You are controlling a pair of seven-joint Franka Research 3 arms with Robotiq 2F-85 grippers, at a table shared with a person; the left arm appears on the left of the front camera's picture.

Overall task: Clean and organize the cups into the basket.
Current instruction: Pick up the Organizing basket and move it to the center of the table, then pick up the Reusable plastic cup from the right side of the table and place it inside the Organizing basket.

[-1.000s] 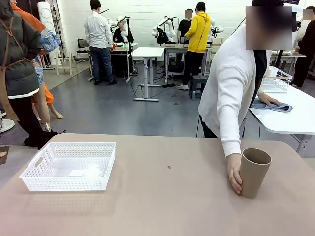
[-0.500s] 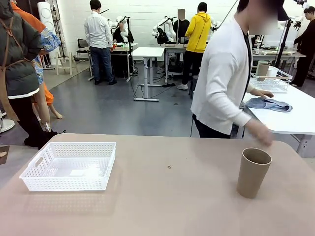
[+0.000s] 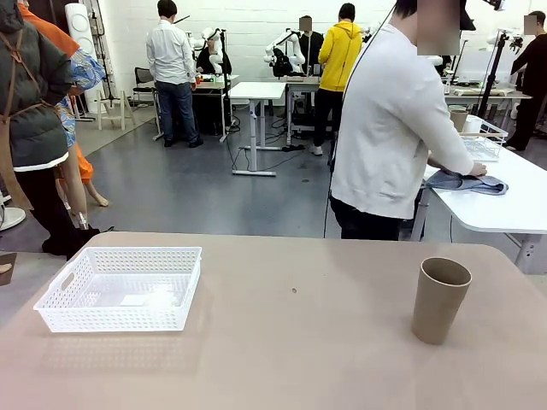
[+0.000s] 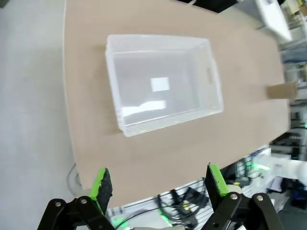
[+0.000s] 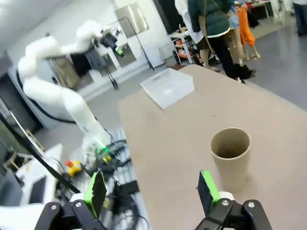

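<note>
One kraft brown cup (image 3: 439,300) stands upright on the table's right side, mouth up; the right wrist view has this cup (image 5: 231,152) just ahead, and the left wrist view catches the cup (image 4: 281,90) small at its right edge. The white lattice basket (image 3: 53,299) rests on the left side of the table with nothing inside but a pale patch on its floor; from above the basket (image 4: 112,81) lies ahead of my left gripper (image 4: 157,181). My left gripper hangs open high over the table's near edge. My right gripper (image 5: 152,188) is open, a short way back from the cup.
A person in a white top (image 3: 389,128) stands behind the far right corner, turned away, hands on a blue cloth (image 3: 466,181) on a neighbouring white table. My left arm (image 5: 57,91) rises beyond the table in the right wrist view. Cables and gear lie below the near edge.
The person's hand left the brown cup, and the person straightened and turned to the white table behind. Cup and basket stayed put.
</note>
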